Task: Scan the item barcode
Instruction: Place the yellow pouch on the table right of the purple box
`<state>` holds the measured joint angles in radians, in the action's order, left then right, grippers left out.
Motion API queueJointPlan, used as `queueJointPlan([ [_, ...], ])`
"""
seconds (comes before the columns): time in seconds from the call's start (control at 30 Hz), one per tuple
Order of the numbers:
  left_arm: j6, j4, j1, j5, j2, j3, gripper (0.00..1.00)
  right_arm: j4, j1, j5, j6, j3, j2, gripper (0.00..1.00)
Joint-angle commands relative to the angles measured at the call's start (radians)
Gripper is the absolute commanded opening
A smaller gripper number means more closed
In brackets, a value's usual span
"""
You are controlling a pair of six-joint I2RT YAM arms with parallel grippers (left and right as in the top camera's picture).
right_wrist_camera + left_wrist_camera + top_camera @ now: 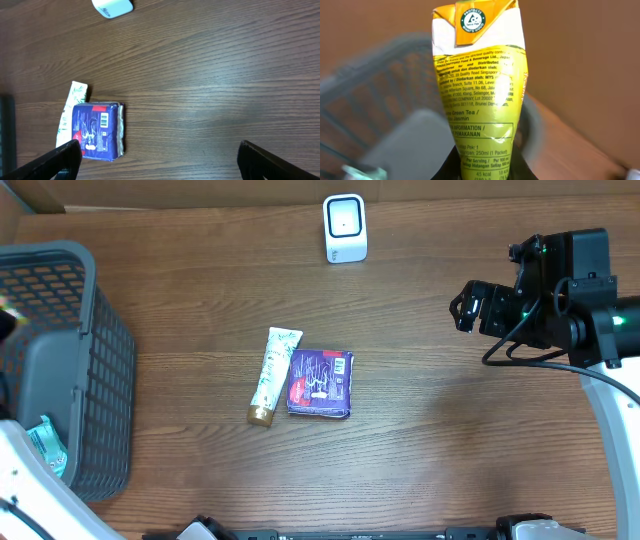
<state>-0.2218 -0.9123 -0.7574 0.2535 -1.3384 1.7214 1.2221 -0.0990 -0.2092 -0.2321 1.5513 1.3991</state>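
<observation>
On the left of the table stands the grey basket, the biggest thing here. In the left wrist view the yellow tea carton is above the basket, upright, and the left gripper is closed narrowly on its lower part. I judge that the carton, if it is full, is a little heavy. Its walls are stiff but can dent, and the coated skin looks slippery. A firm, not crushing, hold on two flat faces low down seems best. No barcode shows on the face in view.

The right gripper hangs wide apart over bare wood, holding nothing. Smaller things lie mid-table: a purple packet beside a tube. The small scanner stands at the far edge.
</observation>
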Motion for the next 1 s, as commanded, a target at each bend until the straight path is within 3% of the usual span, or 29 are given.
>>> queueJointPlan([
  [0.0, -0.056, -0.057, 0.055, 0.257, 0.025, 0.01, 0.04, -0.008, -0.004, 0.003, -0.003, 0.021, 0.001, 1.0],
  [0.27, -0.048, -0.206, 0.386, 0.248, -0.008, 0.009, 0.04, -0.005, -0.004, 0.003, -0.003, 0.021, 0.001, 1.0],
  [0.6, -0.102, -0.242, 0.939, -0.085, -0.19, 0.008, 0.04, 0.002, -0.004, 0.007, -0.003, 0.021, 0.001, 1.0],
  [0.77, -0.211, -0.216, 1.107, -0.058, -0.386, 0.008, 0.04, 0.001, -0.004, 0.026, -0.003, 0.021, 0.001, 1.0],
  [0.97, -0.229, -0.127, 1.259, 0.05, -0.592, 0.008, 0.04, 0.003, -0.004, 0.052, -0.003, 0.021, 0.001, 1.0],
])
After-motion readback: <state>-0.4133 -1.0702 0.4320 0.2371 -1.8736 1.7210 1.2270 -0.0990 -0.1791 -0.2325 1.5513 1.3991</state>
